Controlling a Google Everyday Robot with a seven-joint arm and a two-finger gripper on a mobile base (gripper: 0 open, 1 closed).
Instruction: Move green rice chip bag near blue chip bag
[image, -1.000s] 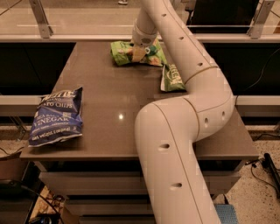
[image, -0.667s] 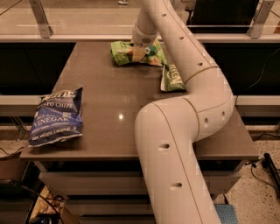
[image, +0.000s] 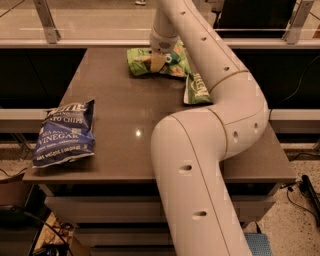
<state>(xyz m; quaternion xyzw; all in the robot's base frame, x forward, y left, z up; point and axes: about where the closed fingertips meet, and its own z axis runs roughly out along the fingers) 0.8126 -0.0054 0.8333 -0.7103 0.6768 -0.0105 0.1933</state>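
Observation:
The green rice chip bag (image: 139, 62) lies crumpled at the far edge of the brown table (image: 131, 107), near its middle. My gripper (image: 159, 59) is down on top of this bag, reaching in from above, and covers the bag's middle. The blue chip bag (image: 65, 134) lies flat at the table's front left corner, far from the green bag, with white "chips" and "vinegar" lettering showing.
A flat, paler green bag (image: 196, 90) lies just right of the rice chip bag, partly behind my arm. My white arm (image: 200, 150) crosses the right half of the table. A railing and floor lie beyond the far edge.

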